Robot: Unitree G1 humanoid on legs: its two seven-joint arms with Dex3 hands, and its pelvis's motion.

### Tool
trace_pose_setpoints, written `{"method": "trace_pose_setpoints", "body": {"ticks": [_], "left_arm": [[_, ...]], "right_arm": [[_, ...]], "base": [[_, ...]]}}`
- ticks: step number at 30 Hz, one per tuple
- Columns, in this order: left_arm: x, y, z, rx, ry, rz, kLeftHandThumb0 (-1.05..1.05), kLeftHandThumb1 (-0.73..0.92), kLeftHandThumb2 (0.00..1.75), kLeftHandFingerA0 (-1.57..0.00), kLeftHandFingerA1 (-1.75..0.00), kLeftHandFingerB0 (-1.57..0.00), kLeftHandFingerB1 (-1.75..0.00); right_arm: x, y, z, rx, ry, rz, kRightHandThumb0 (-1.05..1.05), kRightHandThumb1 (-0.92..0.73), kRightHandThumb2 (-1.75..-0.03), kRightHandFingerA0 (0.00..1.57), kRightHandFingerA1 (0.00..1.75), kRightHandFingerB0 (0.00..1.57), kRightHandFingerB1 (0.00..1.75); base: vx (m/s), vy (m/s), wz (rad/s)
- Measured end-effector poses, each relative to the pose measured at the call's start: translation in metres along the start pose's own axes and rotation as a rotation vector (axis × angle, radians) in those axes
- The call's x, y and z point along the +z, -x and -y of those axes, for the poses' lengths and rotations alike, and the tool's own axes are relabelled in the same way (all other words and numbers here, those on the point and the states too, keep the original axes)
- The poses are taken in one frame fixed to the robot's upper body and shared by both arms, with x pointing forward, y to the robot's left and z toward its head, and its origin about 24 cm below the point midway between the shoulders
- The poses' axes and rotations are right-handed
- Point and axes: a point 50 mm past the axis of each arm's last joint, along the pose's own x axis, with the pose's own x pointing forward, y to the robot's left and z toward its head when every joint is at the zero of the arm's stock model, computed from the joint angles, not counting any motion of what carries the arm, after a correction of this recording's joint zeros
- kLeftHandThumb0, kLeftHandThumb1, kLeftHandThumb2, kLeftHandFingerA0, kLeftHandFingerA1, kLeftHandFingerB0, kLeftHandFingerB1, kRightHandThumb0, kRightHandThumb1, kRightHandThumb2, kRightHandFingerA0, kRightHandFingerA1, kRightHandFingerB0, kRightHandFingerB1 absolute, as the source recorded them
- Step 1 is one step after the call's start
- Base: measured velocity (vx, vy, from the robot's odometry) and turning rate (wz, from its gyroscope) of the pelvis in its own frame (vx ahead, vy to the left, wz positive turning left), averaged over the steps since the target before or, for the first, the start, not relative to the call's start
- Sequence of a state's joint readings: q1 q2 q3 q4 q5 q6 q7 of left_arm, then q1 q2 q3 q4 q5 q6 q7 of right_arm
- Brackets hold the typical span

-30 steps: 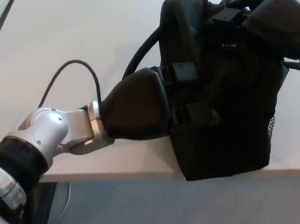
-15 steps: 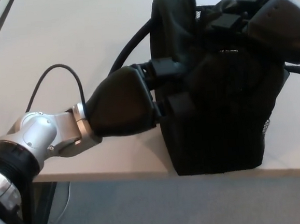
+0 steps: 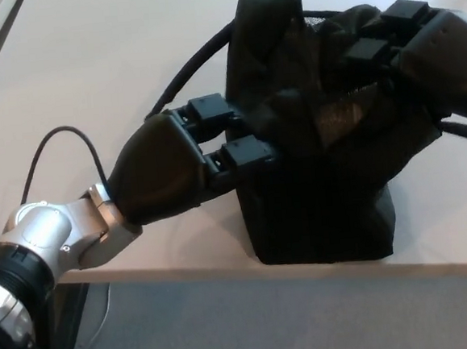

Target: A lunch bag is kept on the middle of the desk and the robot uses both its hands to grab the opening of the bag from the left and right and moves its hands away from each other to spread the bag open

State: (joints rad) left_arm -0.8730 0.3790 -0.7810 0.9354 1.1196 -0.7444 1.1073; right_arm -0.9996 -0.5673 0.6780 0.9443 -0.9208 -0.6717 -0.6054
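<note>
Two black hands are on the lunch bag [image 3: 315,184] from opposite sides. The left hand [image 3: 188,158] comes in from the lower left, its thick fingers [image 3: 248,151] pressed against the bag's left edge near the top — whether they truly pinch the fabric or only push into it cannot be told, since black lies on black. The right hand [image 3: 430,46] reaches in from the upper right, its fingers curled over the bag's right top rim and closed on the cloth there. Between the hands the bag's upper part looks rumpled and pulled, with a patch of mesh showing at the top. A black strap [image 3: 189,69] loops away from the bag's left side across the counter [image 3: 111,63]. The bag stands near the front edge of the pale counter, toward the right of the view. Behind the left hand a silver wrist [image 3: 56,233] carries a thin black cable [image 3: 60,135] that arches above it.
</note>
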Motion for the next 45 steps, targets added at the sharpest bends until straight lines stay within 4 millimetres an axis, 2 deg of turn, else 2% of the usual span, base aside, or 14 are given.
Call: {"method": "trace_pose_setpoints", "body": {"ticks": [3, 9, 16, 22, 33, 36, 37, 38, 39, 40, 41, 42, 43, 45], "left_arm": [[-0.004, 0.01, 0.003, -0.012, 0.019, -0.066, -0.06, 0.45, 0.82, -0.96, -1.14, -0.93, -0.81], [-0.005, 0.029, 0.013, -0.042, 0.059, -0.175, -0.05, 0.53, 0.75, -0.91, -1.16, -0.93, -0.73], [-0.001, 0.039, 0.019, -0.035, 0.104, -0.245, -0.06, 0.56, 0.7, -0.88, -1.19, -0.92, -0.71], [0.004, 0.042, 0.022, -0.022, 0.147, -0.276, -0.07, 0.56, 0.67, -0.88, -1.21, -0.93, -0.7], [0.005, 0.038, 0.022, -0.002, 0.175, -0.282, -0.09, 0.6, 0.66, -0.87, -1.2, -0.9, -0.71], [0.005, 0.035, 0.019, 0.009, 0.172, -0.265, -0.08, 0.6, 0.59, -0.79, -1.27, -0.88, -0.63], [0.004, 0.033, 0.016, 0.019, 0.167, -0.252, -0.08, 0.61, 0.58, -0.79, -1.13, -0.84, -0.59], [0.003, 0.03, 0.014, 0.028, 0.162, -0.24, -0.08, 0.6, 0.59, -0.82, -0.9, -0.79, -0.56], [0.002, 0.026, 0.009, 0.044, 0.153, -0.22, -0.08, 0.6, 0.59, -0.82, -0.9, -0.79, -0.56], [0.001, 0.023, 0.006, 0.056, 0.146, -0.207, -0.1, 0.55, 0.61, -0.74, -0.69, -0.72, -0.52], [-0.001, 0.019, 0.0, 0.078, 0.132, -0.185, -0.01, 0.55, 0.59, -0.48, -0.39, -0.36, -0.33], [-0.003, 0.016, -0.004, 0.098, 0.121, -0.166, -0.01, 0.55, 0.59, -0.48, -0.39, -0.36, -0.33], [-0.004, 0.008, -0.014, 0.146, 0.098, -0.13, 0.03, 0.38, 0.9, -0.21, -0.53, -0.17, -0.5], [-0.006, -0.005, -0.028, 0.226, 0.064, -0.076, 0.08, 0.51, 0.66, -0.2, -0.32, -0.09, -0.29]], "right_arm": [[0.001, 0.005, -0.005, -0.012, 0.008, 0.014, -0.25, -0.57, -0.58, 0.78, 1.42, 0.8, 0.96], [0.002, 0.018, -0.013, -0.034, -0.014, 0.019, -0.24, -0.58, -0.58, 0.81, 1.37, 0.81, 0.91], [0.001, 0.03, -0.02, -0.051, -0.047, -0.006, -0.2, -0.58, -0.59, 0.76, 1.51, 0.64, 1.34], [0.006, 0.036, -0.029, -0.068, -0.086, -0.019, -0.24, -0.57, -0.58, 0.81, 1.4, 0.75, 1.08], [0.007, 0.038, -0.032, -0.086, -0.095, -0.029, -0.2, -0.58, -0.6, 0.77, 1.48, 0.68, 1.24], [0.007, 0.036, -0.031, -0.092, -0.092, -0.028, -0.22, -0.52, -0.57, 0.81, 1.3, 0.72, 0.98], [0.006, 0.035, -0.029, -0.098, -0.088, -0.027, -0.24, -0.48, -0.55, 0.85, 1.05, 0.78, 0.61], [0.006, 0.034, -0.028, -0.104, -0.085, -0.027, -0.33, -0.41, -0.78, 0.8, 0.85, 0.63, 0.6], [0.004, 0.032, -0.025, -0.117, -0.082, -0.027, -0.33, -0.41, -0.78, 0.8, 0.85, 0.63, 0.6], [0.003, 0.03, -0.022, -0.127, -0.079, -0.027, -0.42, -0.43, -0.72, 0.73, 0.6, 0.52, 0.5], [0.002, 0.026, -0.017, -0.146, -0.073, -0.025, -0.38, -0.49, -0.55, 0.55, 0.4, 0.35, 0.33], [0.0, 0.024, -0.013, -0.162, -0.067, -0.025, -0.38, -0.49, -0.55, 0.55, 0.4, 0.35, 0.33], [-0.003, 0.02, -0.003, -0.193, -0.051, -0.023, -0.36, -0.5, -0.56, 0.5, 0.39, 0.3, 0.31], [-0.007, 0.012, 0.013, -0.244, -0.029, -0.018, -0.35, -0.53, -0.56, 0.54, 0.39, 0.16, 0.27]], "base": [[0.0, 0.0, 0.0], [0.0, 0.0, 0.0], [0.0, 0.0, 0.0], [0.0, 0.0, 0.0], [0.0, 0.0, 0.0], [0.0, 0.0, 0.0], [0.0, 0.0, 0.0], [0.0, 0.0, 0.0], [0.0, 0.0, 0.0], [0.0, 0.0, 0.0], [0.0, 0.0, 0.0], [0.0, 0.0, 0.0], [0.0, 0.0, 0.0], [0.0, 0.0, 0.0]]}}
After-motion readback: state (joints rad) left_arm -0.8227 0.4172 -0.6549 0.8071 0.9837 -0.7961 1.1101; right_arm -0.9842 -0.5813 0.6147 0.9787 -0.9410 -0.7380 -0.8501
